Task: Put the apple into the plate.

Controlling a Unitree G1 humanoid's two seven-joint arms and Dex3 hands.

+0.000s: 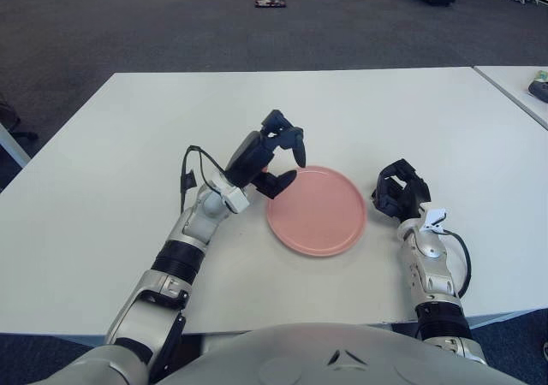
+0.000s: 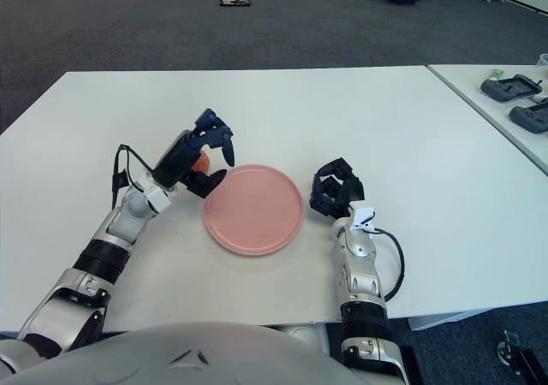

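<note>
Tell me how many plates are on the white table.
1. The pink plate lies on the white table, between the left hand, which is empty at the plate's left rim, and the idle right hand. Nothing suggests another plate hidden.

white table [image 1: 103,180] on dark grey carpet [image 1: 128,26], second table [image 1: 514,81] alongside.
</note>
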